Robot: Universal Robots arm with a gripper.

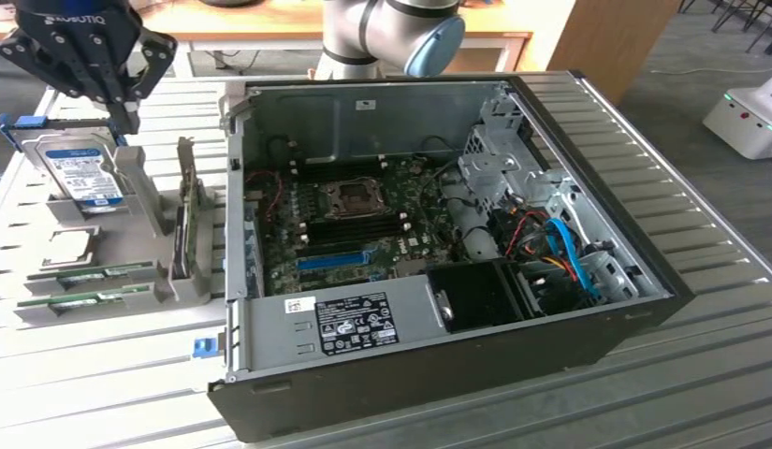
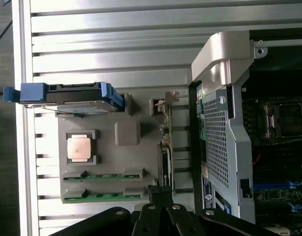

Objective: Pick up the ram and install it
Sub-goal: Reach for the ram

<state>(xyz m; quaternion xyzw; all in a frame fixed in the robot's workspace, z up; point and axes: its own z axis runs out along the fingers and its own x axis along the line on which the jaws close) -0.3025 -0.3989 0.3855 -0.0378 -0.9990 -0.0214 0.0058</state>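
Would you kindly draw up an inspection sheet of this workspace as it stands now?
Surface: slatted metal table bearing a grey fixture and an open computer case.
Job's things: two ram sticks lying in the fixture's slots, untouched.
Clutter: hard drive, processor chip and an upright card, all in the fixture.
End effector: shut, empty, above the hard drive.
Cables: red, blue and orange leads inside the case.
Surroundings: wooden desk, white machine.

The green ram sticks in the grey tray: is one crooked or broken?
Nothing stands out. One ram and the other ram lie flat, side by side, each in its own slot of the grey tray; neither looks tilted.
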